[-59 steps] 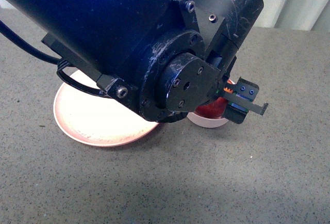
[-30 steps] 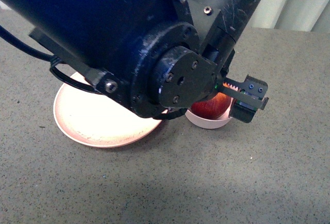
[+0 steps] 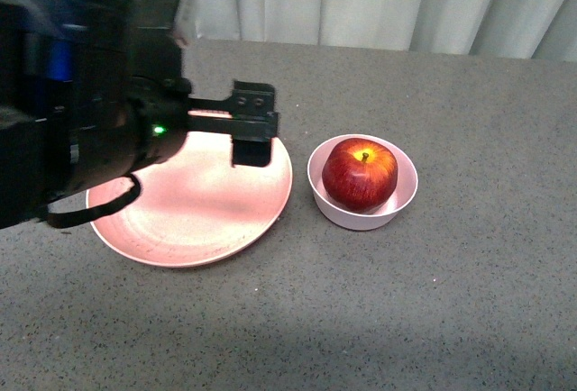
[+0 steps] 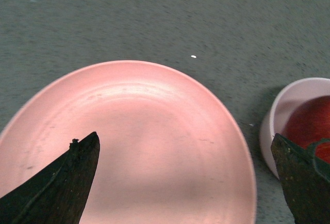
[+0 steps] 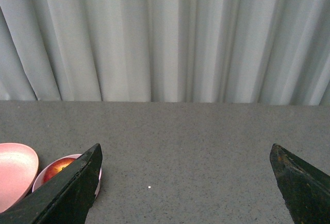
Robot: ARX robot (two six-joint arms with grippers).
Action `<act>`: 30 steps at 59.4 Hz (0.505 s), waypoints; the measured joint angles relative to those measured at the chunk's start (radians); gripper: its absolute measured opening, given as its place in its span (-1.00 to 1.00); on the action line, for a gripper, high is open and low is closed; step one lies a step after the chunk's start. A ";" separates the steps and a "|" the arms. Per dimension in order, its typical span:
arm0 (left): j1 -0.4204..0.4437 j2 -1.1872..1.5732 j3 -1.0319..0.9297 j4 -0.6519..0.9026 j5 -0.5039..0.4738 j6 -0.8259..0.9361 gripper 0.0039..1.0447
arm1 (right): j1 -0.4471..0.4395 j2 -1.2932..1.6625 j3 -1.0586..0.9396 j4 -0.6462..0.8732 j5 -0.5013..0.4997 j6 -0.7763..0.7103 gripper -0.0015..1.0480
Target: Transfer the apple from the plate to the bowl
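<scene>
**Apple sat in the bowl, left claw open over the plate**

The apple (image 3: 360, 173) rested inside the bowl (image 3: 403, 197), stem up, filling most of it. The bowl stood on the grey bench (image 3: 469, 301) just beside the plate (image 3: 180, 229), not touching it. The plate held nothing. The left claw (image 3: 252, 125) hung above the plate's far edge, and in its wrist view its two dark fingers (image 4: 56, 182) stood wide apart, gripping nothing, with the plate between them. The right claw (image 5: 185, 182) was also spread open and empty, raised above the bench and facing a pale curtain (image 5: 165, 38); its wrist view caught the bowl and apple at one side.
</scene>
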 joint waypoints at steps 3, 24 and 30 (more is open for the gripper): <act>0.019 -0.050 -0.058 0.056 -0.011 -0.001 0.88 | 0.000 0.000 0.000 0.000 0.000 0.000 0.82; 0.130 -0.299 -0.344 0.213 -0.075 0.004 0.74 | 0.000 0.000 0.000 0.000 0.000 0.000 0.82; 0.158 -0.264 -0.414 0.393 -0.018 0.069 0.42 | 0.000 0.000 0.000 0.000 -0.002 0.000 0.82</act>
